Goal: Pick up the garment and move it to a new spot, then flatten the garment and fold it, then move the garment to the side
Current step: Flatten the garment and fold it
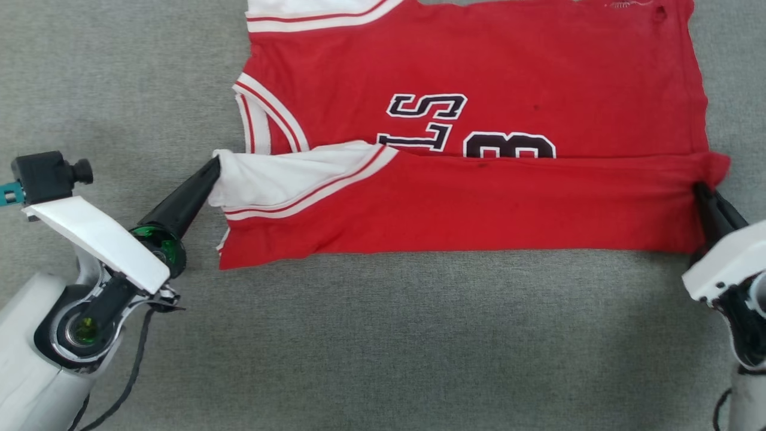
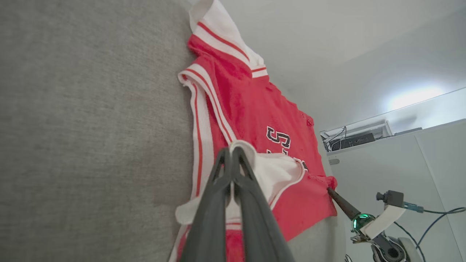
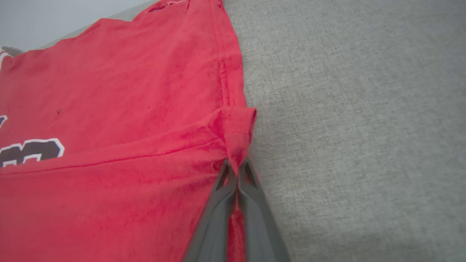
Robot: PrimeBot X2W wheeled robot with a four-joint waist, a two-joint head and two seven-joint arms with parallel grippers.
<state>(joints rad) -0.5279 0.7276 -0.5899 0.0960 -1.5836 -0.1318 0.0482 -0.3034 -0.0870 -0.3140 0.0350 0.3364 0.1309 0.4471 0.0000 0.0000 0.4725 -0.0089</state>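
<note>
The garment (image 1: 491, 78), a red jersey T-shirt with white sleeves and black lettering, lies on the grey cloth surface with its near edge folded up over the chest. My left gripper (image 1: 213, 167) is shut on the white sleeve at the fold's left end; in the left wrist view the left gripper (image 2: 231, 153) pinches that white cloth of the garment (image 2: 251, 109). My right gripper (image 1: 701, 190) is shut on the red hem corner at the fold's right end, and the right wrist view has the right gripper (image 3: 237, 165) nipping the bunched corner of the garment (image 3: 127, 91).
Grey fabric surface (image 1: 383, 335) stretches wide in front of the garment and on both sides. A white cabinet (image 2: 393, 160) with cables on top stands beyond the surface in the left wrist view.
</note>
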